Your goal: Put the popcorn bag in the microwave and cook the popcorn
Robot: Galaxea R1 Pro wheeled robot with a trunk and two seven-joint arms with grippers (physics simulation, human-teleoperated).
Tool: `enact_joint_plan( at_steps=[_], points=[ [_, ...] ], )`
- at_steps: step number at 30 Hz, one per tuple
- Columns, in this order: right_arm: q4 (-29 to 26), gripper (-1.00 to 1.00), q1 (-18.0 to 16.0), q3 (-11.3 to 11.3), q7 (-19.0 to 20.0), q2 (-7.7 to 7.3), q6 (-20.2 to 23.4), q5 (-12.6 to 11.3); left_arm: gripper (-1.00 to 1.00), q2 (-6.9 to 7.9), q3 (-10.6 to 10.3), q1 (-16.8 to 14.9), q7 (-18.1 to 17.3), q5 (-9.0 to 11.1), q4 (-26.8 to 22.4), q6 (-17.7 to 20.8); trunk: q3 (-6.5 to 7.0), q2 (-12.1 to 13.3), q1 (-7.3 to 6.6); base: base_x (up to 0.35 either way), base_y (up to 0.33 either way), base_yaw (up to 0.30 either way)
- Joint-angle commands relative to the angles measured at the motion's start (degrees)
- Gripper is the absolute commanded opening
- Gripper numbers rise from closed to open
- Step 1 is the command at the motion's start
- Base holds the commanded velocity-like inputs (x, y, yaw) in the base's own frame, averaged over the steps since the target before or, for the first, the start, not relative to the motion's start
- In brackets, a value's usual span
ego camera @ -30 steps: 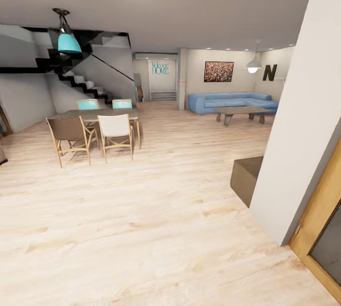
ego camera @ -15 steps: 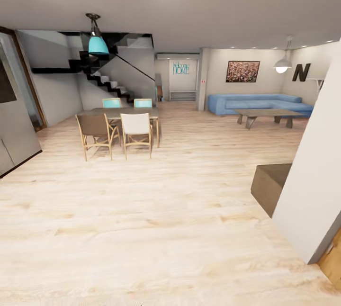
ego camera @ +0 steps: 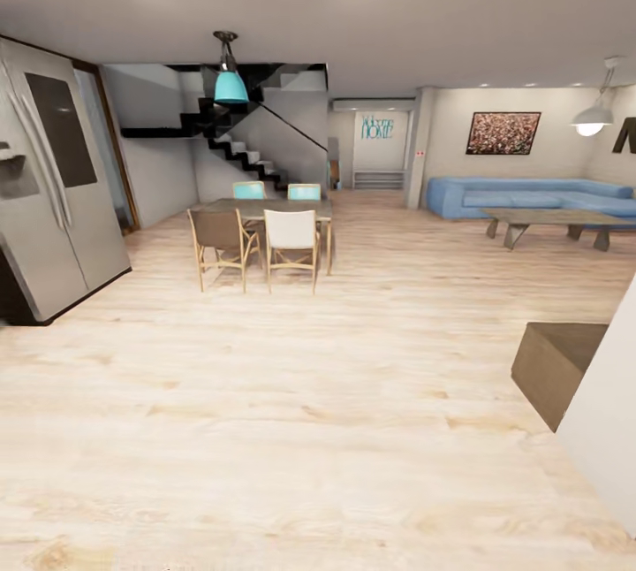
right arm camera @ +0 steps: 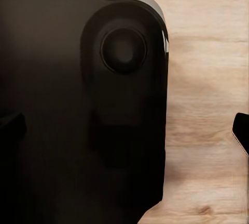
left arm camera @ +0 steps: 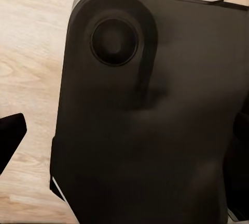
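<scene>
The popcorn bag, the microwave and the countertop are out of view. The head view looks across an open room with a light wood floor. In the left wrist view my left gripper hangs open over my own dark base, one black fingertip at the picture's edge. In the right wrist view my right gripper is open too, with a fingertip over the wood floor. Neither holds anything.
A tall steel fridge stands at the left. A dining table with several chairs is ahead, with a black staircase behind it. A blue sofa and a low table are far right. A brown block and a white wall corner stand near right.
The camera has swung left, so the whole picture has shifted right. The fridge has come into view at the left and the wooden door frame at the right has gone out.
</scene>
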Motion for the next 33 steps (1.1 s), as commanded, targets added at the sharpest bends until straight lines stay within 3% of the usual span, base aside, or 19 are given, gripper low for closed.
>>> enact_joint_plan(
  at_steps=[1, 33],
  points=[
    [0.0, 1.0, 0.0, 0.0, -0.2, 0.01, -0.2, 0.0, 1.0, -0.01, 0.0, 0.0, 0.0, 0.3, 0.0, -0.1, -0.05, 0.0, 0.0, 0.0, 0.0, 0.281],
    [0.1, 1.0, 0.0, 0.0, -0.2, -0.07, -0.2, 0.0, 1.0, -0.08, 0.0, 0.0, 0.0, 0.3, -0.1, -0.1, -0.05, 0.0, 0.0, 0.0, 0.0, 0.281]
  ],
)
